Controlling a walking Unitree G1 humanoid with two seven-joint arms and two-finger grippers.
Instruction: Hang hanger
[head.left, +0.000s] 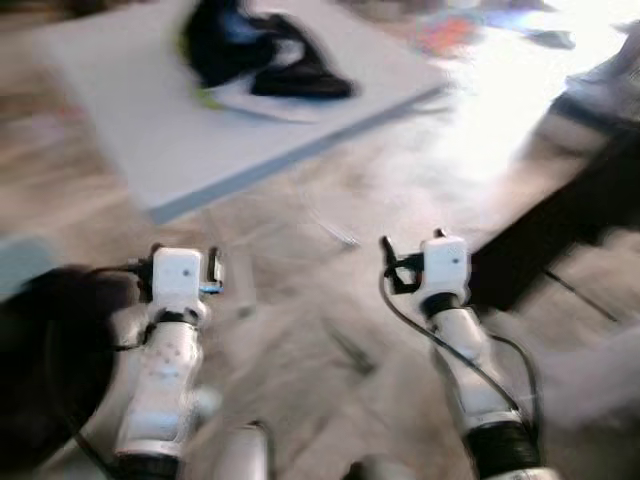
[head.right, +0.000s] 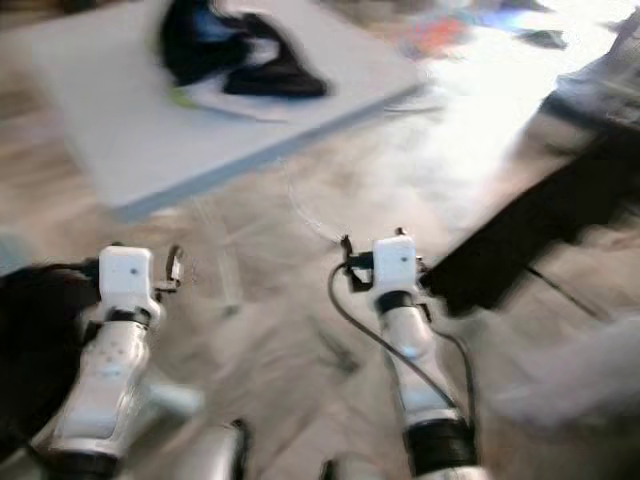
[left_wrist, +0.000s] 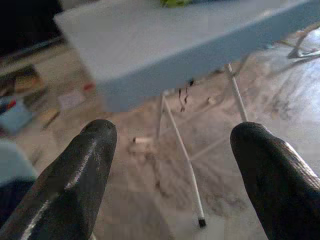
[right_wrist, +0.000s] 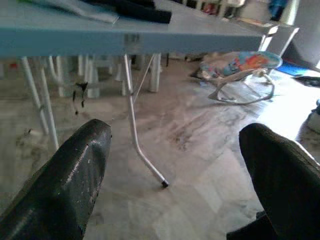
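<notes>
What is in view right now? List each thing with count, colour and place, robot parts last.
Table: one, pale grey top, thin white legs, ahead and left of the robot.
Clothing pile: one, dark with a blue patch, on the table's far side; blurred.
Baby bouncer: one, colourful, on the floor beyond the table.
Dark furniture: one, black, at the right; too blurred to identify.
Floor: pale marbled tile.
Left gripper: black fingers, open, empty, pointing toward the table.
Right gripper: black fingers, open, empty, pointing under the table.
</notes>
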